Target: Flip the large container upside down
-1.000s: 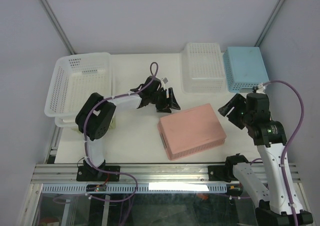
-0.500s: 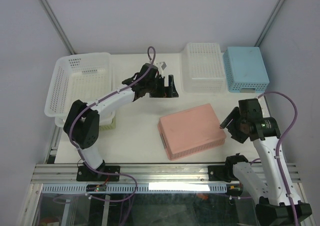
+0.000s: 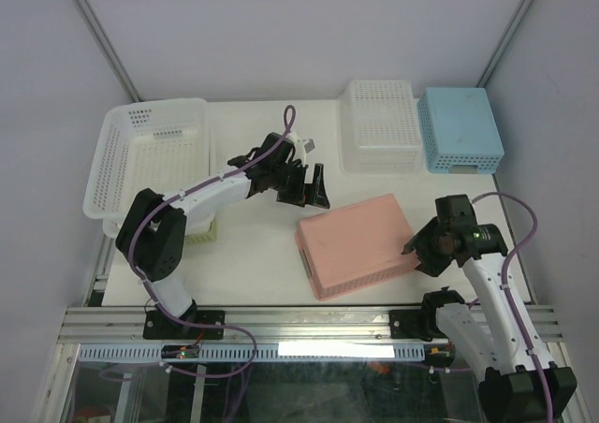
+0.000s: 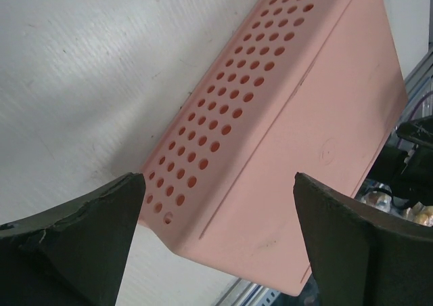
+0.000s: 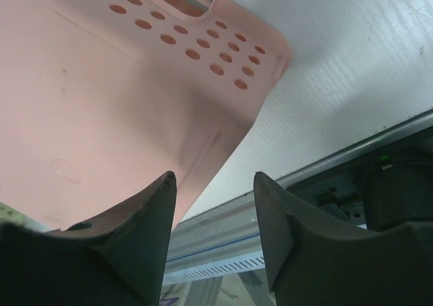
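My left jaws gaped empty, right jaws half-spread by the pink basket [image 3: 358, 245], the large container [image 3: 105, 170]; it already lay upside down between my grippers.

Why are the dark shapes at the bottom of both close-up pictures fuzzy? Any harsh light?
Left wrist view: fingers of the left gripper sit near the lens, soft-edged; the pink perforated plastic basket is crisp. Right wrist view: fingers of the right gripper likewise. Top view: even light, faint shadows.
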`<action>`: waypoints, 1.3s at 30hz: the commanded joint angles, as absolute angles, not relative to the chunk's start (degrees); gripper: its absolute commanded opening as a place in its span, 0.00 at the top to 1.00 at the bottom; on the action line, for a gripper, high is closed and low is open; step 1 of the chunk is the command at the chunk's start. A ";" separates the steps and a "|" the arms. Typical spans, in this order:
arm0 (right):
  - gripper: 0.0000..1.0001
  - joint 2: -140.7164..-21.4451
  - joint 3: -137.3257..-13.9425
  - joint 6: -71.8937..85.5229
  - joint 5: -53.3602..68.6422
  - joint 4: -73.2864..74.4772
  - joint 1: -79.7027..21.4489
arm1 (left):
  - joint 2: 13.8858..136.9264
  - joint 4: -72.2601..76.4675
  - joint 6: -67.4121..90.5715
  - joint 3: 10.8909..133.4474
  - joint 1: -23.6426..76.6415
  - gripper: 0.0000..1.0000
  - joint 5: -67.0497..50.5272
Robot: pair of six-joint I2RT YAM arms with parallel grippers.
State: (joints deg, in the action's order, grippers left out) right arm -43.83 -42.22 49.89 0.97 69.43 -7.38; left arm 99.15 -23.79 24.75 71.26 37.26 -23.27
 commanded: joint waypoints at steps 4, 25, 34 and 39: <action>0.52 -45.35 -37.92 54.39 4.80 59.39 -7.56 | 98.94 -22.43 23.13 70.11 38.41 0.05 -30.64; 0.64 -61.68 -45.41 56.28 -5.32 41.68 -7.41 | 102.19 -19.72 27.67 71.48 47.61 0.05 -35.28; 0.45 -65.29 -51.98 50.41 -7.54 42.82 -5.47 | 101.69 -19.69 28.12 74.65 50.78 0.05 -36.63; 0.37 -62.10 -54.91 45.20 -10.44 48.36 -4.56 | 100.37 -20.14 27.95 75.18 50.76 0.05 -35.22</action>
State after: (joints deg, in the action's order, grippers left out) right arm -65.80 -50.87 49.78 -8.36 45.19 -5.21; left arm 102.96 -24.01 27.59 72.34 51.03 -33.82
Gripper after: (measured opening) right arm 0.616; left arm 0.948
